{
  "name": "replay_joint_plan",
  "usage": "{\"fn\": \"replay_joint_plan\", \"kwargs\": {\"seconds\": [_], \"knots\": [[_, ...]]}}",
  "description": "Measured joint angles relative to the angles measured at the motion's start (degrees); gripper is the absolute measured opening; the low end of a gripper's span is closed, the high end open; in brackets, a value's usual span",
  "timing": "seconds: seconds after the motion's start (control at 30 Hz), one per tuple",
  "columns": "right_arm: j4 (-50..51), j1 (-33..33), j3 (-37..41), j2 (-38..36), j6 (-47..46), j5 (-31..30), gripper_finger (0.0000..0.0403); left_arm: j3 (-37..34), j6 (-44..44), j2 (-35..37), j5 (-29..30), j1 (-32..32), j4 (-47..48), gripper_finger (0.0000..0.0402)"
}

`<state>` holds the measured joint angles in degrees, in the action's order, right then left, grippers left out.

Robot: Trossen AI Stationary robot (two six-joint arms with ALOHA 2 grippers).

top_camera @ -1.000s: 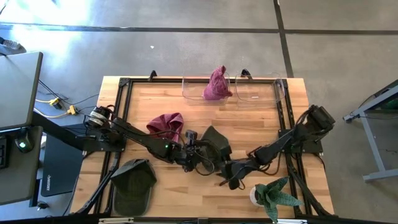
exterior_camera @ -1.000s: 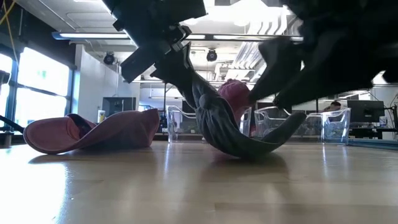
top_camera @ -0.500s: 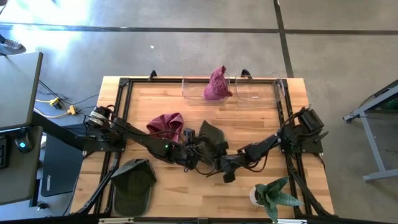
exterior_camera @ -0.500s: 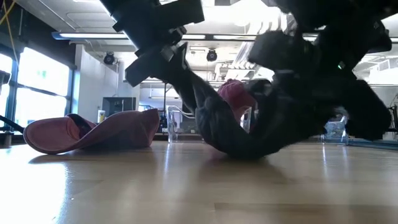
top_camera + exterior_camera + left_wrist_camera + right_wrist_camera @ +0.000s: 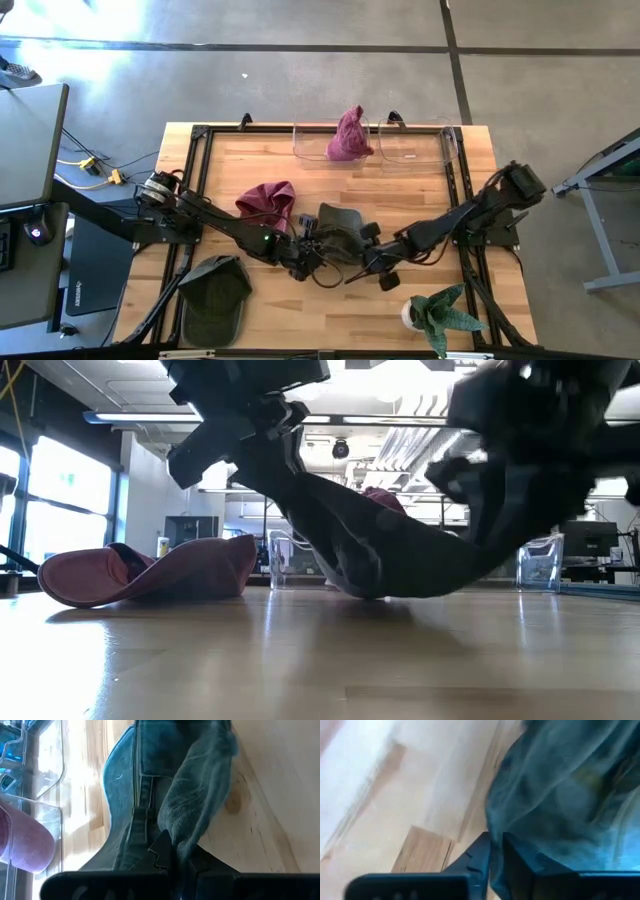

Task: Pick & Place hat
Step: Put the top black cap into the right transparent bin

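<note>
A dark grey hat (image 5: 336, 230) sits at the table's middle, stretched between my two grippers; in the low view its underside (image 5: 385, 585) rests on the wood. My left gripper (image 5: 305, 252) is shut on its left side, and my right gripper (image 5: 368, 256) is shut on its near right side. A maroon hat (image 5: 268, 200) lies flat on the table to the left. Another maroon hat (image 5: 348, 135) stands in a clear bin (image 5: 400, 150) at the far edge. A green cap (image 5: 215, 295) lies at the near left. My left gripper pinches a bunched fold of the dark hat's edge (image 5: 186, 837) between its two fingers, coming in slanting from the table's left. The cloth runs away from the fingers toward the hat's body, which sags onto the table. My right gripper pinches the dark hat's edge (image 5: 495, 832) between its two fingers (image 5: 517, 855), coming in low from the table's right. One layer or several, I cannot tell. That side is raised, and the cloth slopes down from it to the table.
Two clear bins stand side by side along the far edge. A potted plant (image 5: 440, 312) stands at the near right corner. Black frame rails (image 5: 190, 180) run along the table's sides. Bare wood (image 5: 420, 200) lies right of the hat.
My right gripper has gone toward the dark hat and the far edge, and has shut on its edge. The hat, earlier hanging bunched from my left gripper, is now drawn out wide between the two grippers, its underside on the table.
</note>
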<state>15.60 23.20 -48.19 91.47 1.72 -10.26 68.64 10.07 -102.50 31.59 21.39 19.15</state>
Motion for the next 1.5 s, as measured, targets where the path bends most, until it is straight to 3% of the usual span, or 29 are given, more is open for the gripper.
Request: {"fn": "replay_joint_plan", "kwargs": {"seconds": [0.23,0.37,0.47,0.6,0.87,1.0,1.17,1.37,1.5], "knots": [[-3.85,-0.33,0.40,-3.42,-1.64,0.04,0.0164,0.00,0.02,0.00,-0.68,0.00,-2.43,0.0001],[-13.05,0.42,0.38,-0.89,-1.79,1.12,0.0231,0.00,-0.04,0.00,-1.05,-0.02,-3.18,0.0001],[-17.88,1.13,0.36,1.84,-1.91,-1.16,0.0258,0.00,-0.07,0.00,-1.07,0.00,-3.59,0.0001],[-13.98,2.00,0.36,2.00,-1.84,-5.46,0.0263,0.00,-0.30,0.00,-1.06,0.00,-4.71,0.0001],[3.09,2.27,0.36,-6.35,-7.81,-14.22,0.0263,-0.02,-2.83,0.00,1.61,-0.02,-8.02,0.0001],[0.45,2.42,0.30,-10.56,-11.71,-14.14,0.0263,-0.02,-4.62,0.00,4.31,-0.06,-12.69,0.0001],[-6.89,3.74,0.23,-9.42,-11.49,-11.02,0.0263,-0.02,-6.44,0.00,5.22,-0.07,-15.87,0.0001],[-12.67,5.88,0.23,-4.40,-10.33,-16.84,0.0263,-0.02,-7.95,0.00,5.42,-0.06,-16.06,0.0001],[-10.84,6.03,0.25,-5.15,-9.30,-21.11,0.0263,-0.02,-9.14,0.00,5.37,-0.60,-16.06,0.0001]]}}
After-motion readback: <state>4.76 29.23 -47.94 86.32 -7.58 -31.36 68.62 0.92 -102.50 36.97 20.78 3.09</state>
